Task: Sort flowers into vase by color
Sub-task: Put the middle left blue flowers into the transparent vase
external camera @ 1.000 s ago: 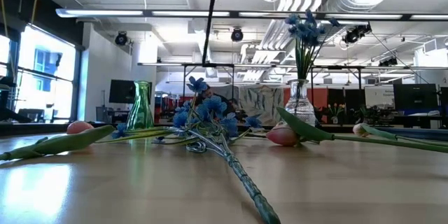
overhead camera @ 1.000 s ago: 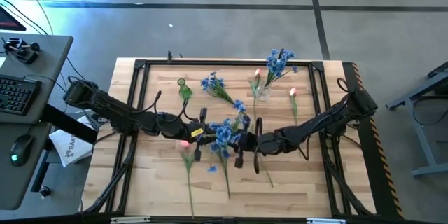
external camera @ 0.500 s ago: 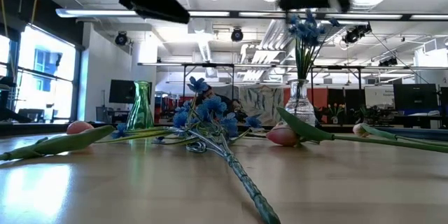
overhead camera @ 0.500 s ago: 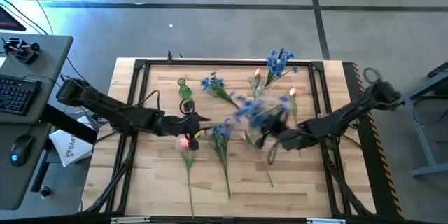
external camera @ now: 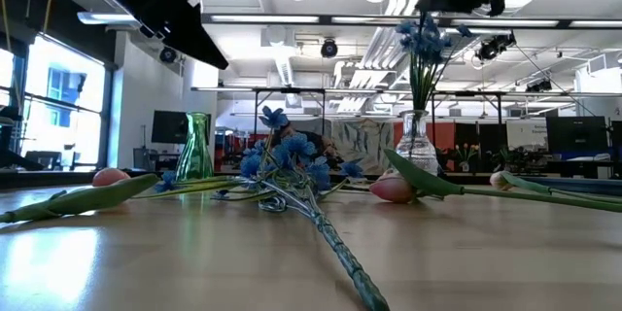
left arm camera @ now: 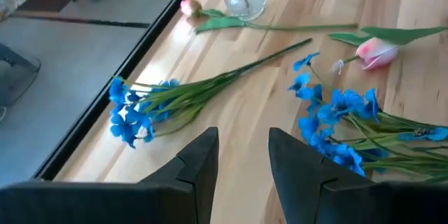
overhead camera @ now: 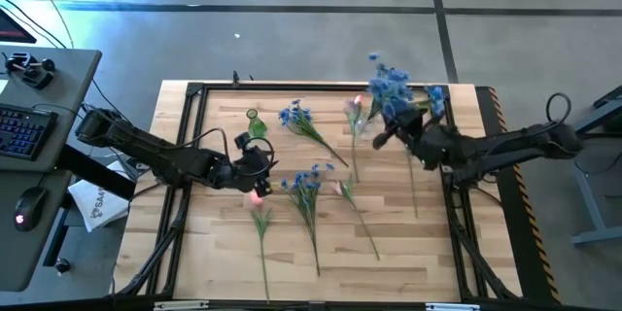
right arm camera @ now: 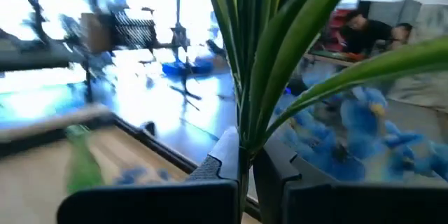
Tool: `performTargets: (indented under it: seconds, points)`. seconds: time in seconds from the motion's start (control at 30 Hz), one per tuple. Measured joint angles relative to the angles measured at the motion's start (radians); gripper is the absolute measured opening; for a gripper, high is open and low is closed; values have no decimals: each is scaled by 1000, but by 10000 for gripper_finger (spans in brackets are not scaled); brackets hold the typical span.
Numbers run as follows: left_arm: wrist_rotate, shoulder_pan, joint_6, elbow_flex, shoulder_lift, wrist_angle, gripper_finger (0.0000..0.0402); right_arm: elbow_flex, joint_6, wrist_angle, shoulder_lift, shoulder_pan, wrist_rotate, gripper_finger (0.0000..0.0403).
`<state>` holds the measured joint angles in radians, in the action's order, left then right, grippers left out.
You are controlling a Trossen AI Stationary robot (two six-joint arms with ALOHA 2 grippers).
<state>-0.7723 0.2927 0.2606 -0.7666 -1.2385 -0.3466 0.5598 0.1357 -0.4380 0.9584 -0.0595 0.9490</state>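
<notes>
From above we look straight down on the whole table point(overhead camera: 408, 253) and both arms. Our low camera sits at table-top height, looking level across the wood into the room; it shares the clear vase point(external camera: 415, 140) and green vase point(external camera: 194, 147) with the overhead. On the left wrist we look close down over the tabletop; on the right wrist we face the room, green stems point(right arm camera: 245, 56) right before the lens.

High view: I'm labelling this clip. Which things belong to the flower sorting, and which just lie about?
Job: blue flowers, pink flowers, clear vase, green vase, blue bunch in right gripper, open left gripper.
Lying about: keyboard, mouse.
</notes>
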Motion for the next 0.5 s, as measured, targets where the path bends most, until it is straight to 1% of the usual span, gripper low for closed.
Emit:
performTargets:
  seconds: [0.1, 0.2, 0.5]
  points:
    - [-1, 5, 8, 0, 0, -5, 115, 0, -49, 68, 12, 66, -60, 4]
    - [-1, 14, 10, 0, 0, -2, 115, 0, -88, 102, 40, 108, -113, 4]
    - [-1, 42, 25, 0, 0, 5, 115, 1, -77, 100, 137, 154, -96, 6]
